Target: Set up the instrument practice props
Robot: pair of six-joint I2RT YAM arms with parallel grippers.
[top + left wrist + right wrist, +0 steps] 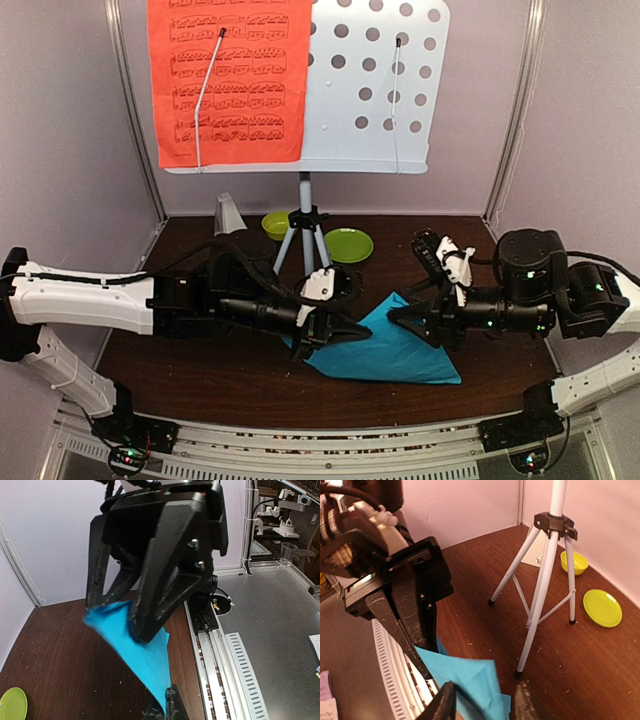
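Item: dark brown desk enclosed by pale walls, holding music practice props. Upper middle of the top view: a pale grey stand panel with round holes, mounted on a grey tripod with black joints, whose feet rest on the desk at centre. The red sheet of printed music covers the left half of the panel, and a thin white wire arm lies across it. The right half of the panel is bare except for another thin wire arm. Left of the tripod, against the back wall: one small whitish metronome, upright. Just behind the tripod: one lime-green bowl. To its right: one lime-green plate, flat on the desk. Lower middle of the top view: the blue sheet, spread between the two hands, with its right part held up above the desk. The left hand is clenched on the sheet's left corner. In the left wrist view its fingers meet on the paper, which hangs down from them. The right hand sits at the sheet's upper edge. In the right wrist view its fingers stand apart with the blue paper between them, released rather than pinching.
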